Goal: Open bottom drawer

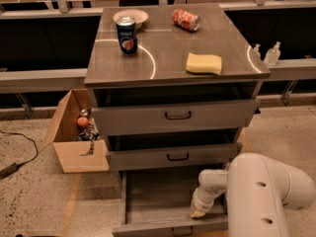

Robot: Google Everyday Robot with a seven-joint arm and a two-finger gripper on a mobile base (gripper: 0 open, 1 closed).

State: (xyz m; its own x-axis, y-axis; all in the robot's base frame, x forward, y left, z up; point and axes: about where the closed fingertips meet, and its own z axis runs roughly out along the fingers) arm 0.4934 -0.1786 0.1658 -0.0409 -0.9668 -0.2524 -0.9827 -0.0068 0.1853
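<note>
The bottom drawer (148,228) is grey metal, the lowest and narrowest of three. It stands pulled out toward me, its inside open to view and bare. Its small black bar handle (181,230) shows at the lower frame edge. My gripper (199,212) hangs down from the white arm (261,194) at the lower right. It sits inside the drawer's right front corner, just behind the front panel. The arm's bulk hides the drawer's right side.
The middle drawer (173,157) and the top drawer (177,115) are both slightly out. On the cabinet top (163,58) are a blue can (127,35), a yellow sponge (203,63), a red can lying down (185,19) and a bowl (140,17). A cardboard box (74,147) stands on the floor at left.
</note>
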